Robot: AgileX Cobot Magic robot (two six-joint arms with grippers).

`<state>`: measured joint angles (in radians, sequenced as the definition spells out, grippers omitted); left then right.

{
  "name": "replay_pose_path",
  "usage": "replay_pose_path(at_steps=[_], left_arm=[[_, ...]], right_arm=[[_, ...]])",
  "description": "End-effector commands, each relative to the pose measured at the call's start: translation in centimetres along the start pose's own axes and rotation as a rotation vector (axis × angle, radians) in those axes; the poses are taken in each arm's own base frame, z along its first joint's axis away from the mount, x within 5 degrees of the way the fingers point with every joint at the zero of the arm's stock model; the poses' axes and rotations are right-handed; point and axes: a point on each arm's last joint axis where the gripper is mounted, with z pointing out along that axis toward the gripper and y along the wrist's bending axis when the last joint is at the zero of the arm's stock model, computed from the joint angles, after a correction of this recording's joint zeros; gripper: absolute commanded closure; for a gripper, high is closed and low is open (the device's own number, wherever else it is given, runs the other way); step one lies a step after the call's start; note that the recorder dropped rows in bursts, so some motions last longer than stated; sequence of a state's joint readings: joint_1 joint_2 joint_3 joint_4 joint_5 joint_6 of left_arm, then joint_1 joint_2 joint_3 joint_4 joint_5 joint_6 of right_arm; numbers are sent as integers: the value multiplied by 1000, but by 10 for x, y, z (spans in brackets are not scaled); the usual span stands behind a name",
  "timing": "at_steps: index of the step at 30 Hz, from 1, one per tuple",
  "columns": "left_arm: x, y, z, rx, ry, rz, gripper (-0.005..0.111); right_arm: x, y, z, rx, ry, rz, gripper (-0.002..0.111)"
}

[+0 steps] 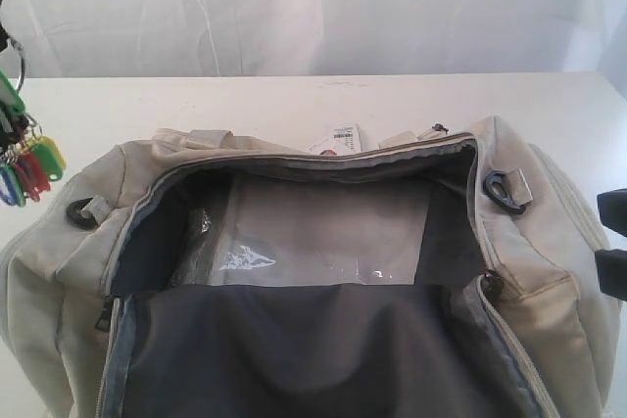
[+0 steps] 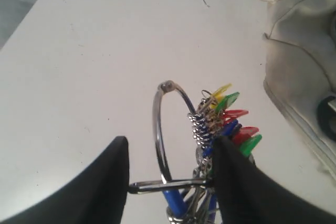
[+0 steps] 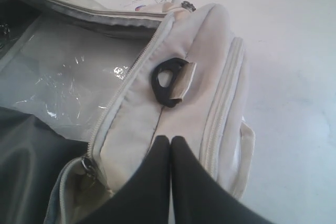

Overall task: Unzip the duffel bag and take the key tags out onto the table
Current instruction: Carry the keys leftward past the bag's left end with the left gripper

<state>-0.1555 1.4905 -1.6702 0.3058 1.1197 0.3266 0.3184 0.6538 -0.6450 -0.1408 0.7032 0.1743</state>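
We see the white table [image 1: 294, 105] spread under everything. On it sits the duffel bag [image 1: 549, 271], its top zipper open wide, with dark lining and a clear plastic sheet [image 1: 323, 232] showing inside. Our right gripper [image 3: 170, 141] has its fingers pressed together with nothing between them, just over the bag's right end near a black strap ring [image 3: 168, 81]. Our left gripper [image 2: 172, 148] is clamped across the big metal ring of the key tags [image 1: 27, 165], which hang in the air left of the bag, above the table.
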Motion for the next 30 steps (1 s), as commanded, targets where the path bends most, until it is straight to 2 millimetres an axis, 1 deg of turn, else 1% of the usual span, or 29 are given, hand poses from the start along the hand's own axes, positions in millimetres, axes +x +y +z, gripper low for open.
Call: replay_pose_path(at_steps=[1, 2, 8, 17, 20, 23, 25, 30], left_arm=[[4, 0, 10, -11, -17, -20, 107], [3, -1, 13, -19, -29, -16, 107], [-10, -3, 50, -18, -50, -19, 107], [-41, -7, 123, -18, -107, -9, 107], [-47, -10, 149, -20, -108, -12, 107], [-48, -13, 176, -37, -68, -19, 107], [-45, -12, 191, -77, -12, -24, 107], [-36, -12, 216, -140, 109, -22, 107]], right_arm=[[0, 0, -1, 3, -11, -4, 108], [0, 0, -1, 3, -11, -4, 108], [0, 0, -1, 3, -10, -2, 108], [0, 0, -1, 1, -12, 4, 108], [-1, 0, -1, -1, -21, 5, 108], [-1, 0, -1, -2, -23, 6, 108], [-1, 0, -1, -5, -27, 9, 108], [-1, 1, -1, -11, -28, 16, 108]])
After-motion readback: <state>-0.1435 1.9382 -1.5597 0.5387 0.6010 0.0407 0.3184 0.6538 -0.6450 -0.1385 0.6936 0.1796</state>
